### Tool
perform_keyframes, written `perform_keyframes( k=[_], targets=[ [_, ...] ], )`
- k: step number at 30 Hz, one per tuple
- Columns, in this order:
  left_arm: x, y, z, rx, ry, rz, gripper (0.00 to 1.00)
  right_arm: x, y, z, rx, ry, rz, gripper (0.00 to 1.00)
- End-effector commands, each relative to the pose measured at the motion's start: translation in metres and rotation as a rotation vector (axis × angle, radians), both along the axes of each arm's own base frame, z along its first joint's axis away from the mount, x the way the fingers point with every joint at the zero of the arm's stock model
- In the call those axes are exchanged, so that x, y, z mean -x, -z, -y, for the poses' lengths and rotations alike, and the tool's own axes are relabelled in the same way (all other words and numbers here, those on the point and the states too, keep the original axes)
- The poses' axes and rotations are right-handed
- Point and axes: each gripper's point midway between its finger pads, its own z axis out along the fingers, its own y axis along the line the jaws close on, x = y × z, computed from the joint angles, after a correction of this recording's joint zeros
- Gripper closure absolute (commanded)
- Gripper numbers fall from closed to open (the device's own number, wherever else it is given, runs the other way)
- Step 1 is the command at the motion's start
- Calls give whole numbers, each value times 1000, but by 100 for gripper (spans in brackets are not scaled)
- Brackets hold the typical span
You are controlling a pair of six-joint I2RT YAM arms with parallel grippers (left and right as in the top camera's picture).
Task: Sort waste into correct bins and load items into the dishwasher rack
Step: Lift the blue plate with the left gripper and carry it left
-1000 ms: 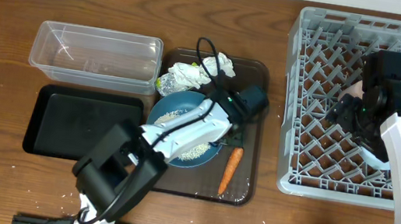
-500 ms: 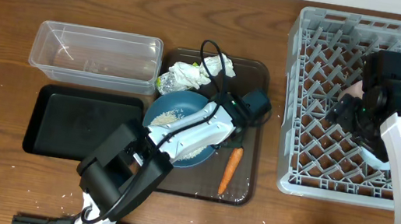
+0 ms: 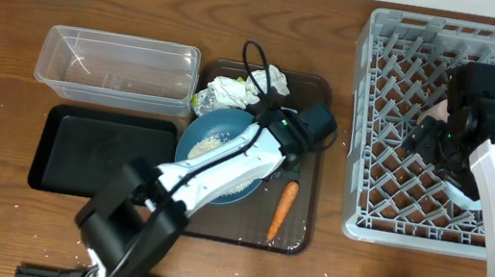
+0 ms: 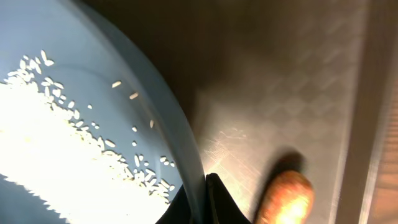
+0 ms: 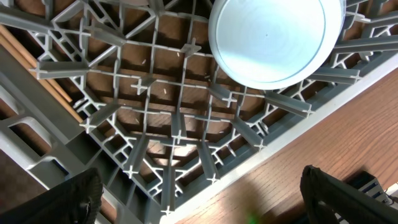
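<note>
Nearest the robot on the wooden table (image 3: 13, 8), the left arm reaches out from the near edge over the brown tray (image 3: 317, 95); the small orange carrot (image 3: 282, 211) lies on the near right part of that tray, just beside the dark-blue bowl (image 3: 220, 125) and apart from it; the left gripper (image 3: 275, 162) is clamped on the right-hand rim of the bowl, and the wrist view shows the rim running between the two dark fingers (image 4: 214, 199), with the carrot blurred off to the side; a heap of white rice (image 3: 211, 141) sits inside the bowl, with stray grains scattered up its wall.

Left of the tray lies the black bin (image 3: 105, 152), nothing visible in it; beyond it stands the clear tub (image 3: 125, 40), likewise bare; at the far end of the tray, touching the far rim of the bowl, lie the crumpled wrappers (image 3: 235, 90) with a yellow-green bit at their left.

To the right sits the grey dishwasher rack (image 3: 366, 126); a pale-blue vessel (image 5: 273, 37), bowl or cup I cannot tell, rests among its pegs; the right gripper (image 3: 426, 142) hangs above the lattice with its jaws spread wide, holding nothing; farther back a pinkish-white cup (image 3: 436, 109) shows partly behind the arm.
</note>
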Motion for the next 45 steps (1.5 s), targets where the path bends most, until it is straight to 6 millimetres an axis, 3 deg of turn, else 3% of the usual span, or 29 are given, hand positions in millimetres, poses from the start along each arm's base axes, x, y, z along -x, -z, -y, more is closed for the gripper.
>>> perform_keyframes(
  k=[1,16,23,30,45],
  targets=[
    [-3,-34,8,57,7,72,94,-2,-4,3,11,2,13,1],
    [2,-89,-2,110,100,162,94,-2,-4,3,11,2,13,1],
    [-17,-114,-42,126,6,207,94,-2,-4,3,11,2,13,1],
    [-34,-117,-81,117,-103,203,94,-2,-4,3,11,2,13,1],
    [-57,-116,-128,321,-279,103,94,-2,-4,3,11,2,13,1]
  ],
)
